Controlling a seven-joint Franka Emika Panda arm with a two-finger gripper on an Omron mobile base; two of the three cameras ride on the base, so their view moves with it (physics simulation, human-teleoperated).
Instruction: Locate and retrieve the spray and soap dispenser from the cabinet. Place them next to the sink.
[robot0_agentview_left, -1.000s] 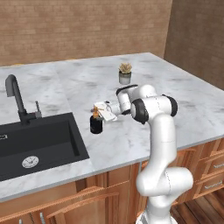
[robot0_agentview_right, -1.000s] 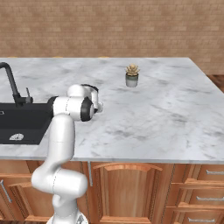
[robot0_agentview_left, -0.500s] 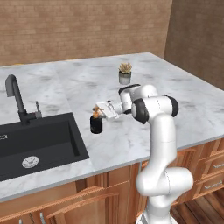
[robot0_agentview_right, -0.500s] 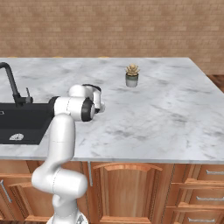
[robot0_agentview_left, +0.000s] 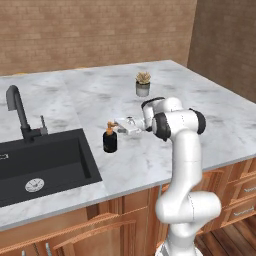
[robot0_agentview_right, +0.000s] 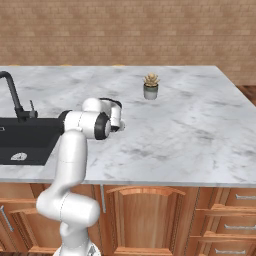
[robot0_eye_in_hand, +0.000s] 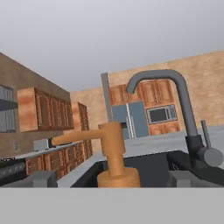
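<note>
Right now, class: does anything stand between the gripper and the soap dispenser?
Nothing visible does. The open gripper sits right at the soap dispenser, its pump top between the fingertips, on the counter beside the sink.

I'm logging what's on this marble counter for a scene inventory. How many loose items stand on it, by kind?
Soap dispenser: 1, black with a bronze pump, beside the sink.
Potted plant: 1, further back on the counter.
Total: 2

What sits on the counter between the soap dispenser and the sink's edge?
Nothing: in the left base view, bare marble separates the soap dispenser from the sink rim.
</note>
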